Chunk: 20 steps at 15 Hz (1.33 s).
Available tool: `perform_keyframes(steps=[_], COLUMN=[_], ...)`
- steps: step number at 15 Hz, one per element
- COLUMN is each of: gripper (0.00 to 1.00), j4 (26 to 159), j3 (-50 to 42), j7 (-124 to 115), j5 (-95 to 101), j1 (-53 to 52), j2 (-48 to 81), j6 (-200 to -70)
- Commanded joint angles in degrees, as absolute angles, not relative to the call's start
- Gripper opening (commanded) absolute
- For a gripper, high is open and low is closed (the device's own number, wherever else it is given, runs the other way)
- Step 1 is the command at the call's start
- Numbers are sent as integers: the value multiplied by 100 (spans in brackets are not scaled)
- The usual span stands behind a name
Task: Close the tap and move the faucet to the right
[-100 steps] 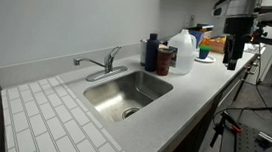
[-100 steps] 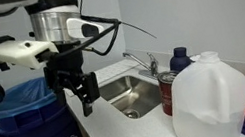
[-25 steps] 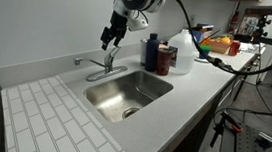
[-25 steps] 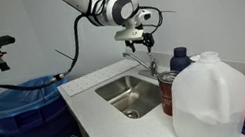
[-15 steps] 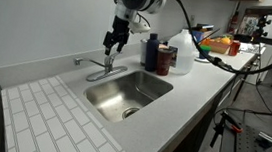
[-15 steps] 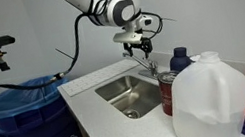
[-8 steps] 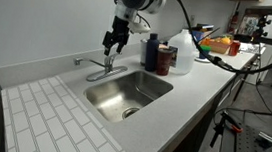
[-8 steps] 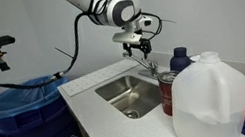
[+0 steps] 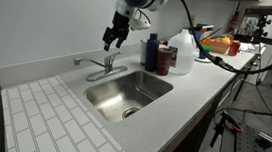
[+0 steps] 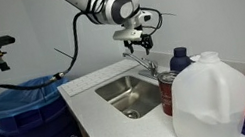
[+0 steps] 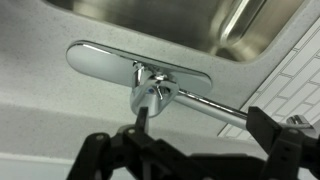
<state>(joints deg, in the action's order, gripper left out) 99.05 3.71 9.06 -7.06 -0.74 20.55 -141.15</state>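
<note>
Tool prob. just above tap

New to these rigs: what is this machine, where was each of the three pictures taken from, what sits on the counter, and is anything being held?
It is a single robot arm ending in a two-fingered hand. Two pictures come from cameras standing apart from the robot, viewing the same counter from different places. The third comes from a camera on the wrist, looking down past the fingers. The counter holds a steel sink with a chrome faucet topped by its short lever, the tap. Next to the sink stand dark bottles and a white jug. The hand is open, hangs over the tap and holds nothing.
</note>
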Motion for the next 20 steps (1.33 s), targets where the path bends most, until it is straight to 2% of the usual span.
perform_keyframes(steps=[1, 9, 14, 20], gripper=[100, 100, 100, 100], j4=[10045, 9696, 9368, 9520], j3=[392, 686, 988, 901], j7=[881, 1054, 1316, 1093], j5=[-541, -653, -885, -729], j1=[-112, -244, -216, -295], j2=[1781, 1841, 2035, 1936], j6=[-14421, -14754, -14479, -14495])
